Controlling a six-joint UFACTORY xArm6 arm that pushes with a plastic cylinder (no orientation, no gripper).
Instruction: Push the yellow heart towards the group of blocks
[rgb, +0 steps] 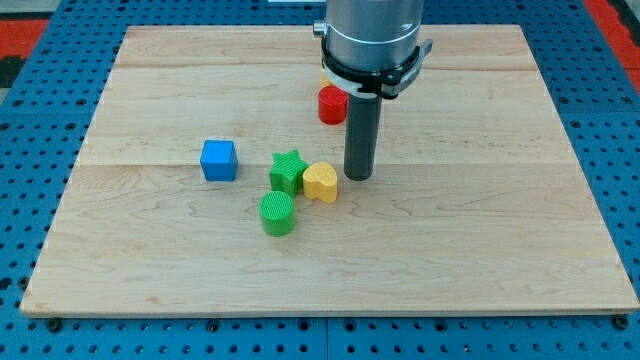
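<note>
The yellow heart (321, 182) lies near the board's middle, touching the green star (287, 171) on its left. A green cylinder (277, 213) stands just below the star. A blue cube (218, 160) sits apart, further to the view's left. A red block (332, 104) lies above, partly hidden behind the arm. My tip (358, 176) rests on the board just right of the yellow heart, a small gap away.
The wooden board (480, 230) lies on a blue pegboard table (40, 100). The arm's grey body (372, 35) hangs over the board's top middle and hides a bit of a yellow thing beside the red block.
</note>
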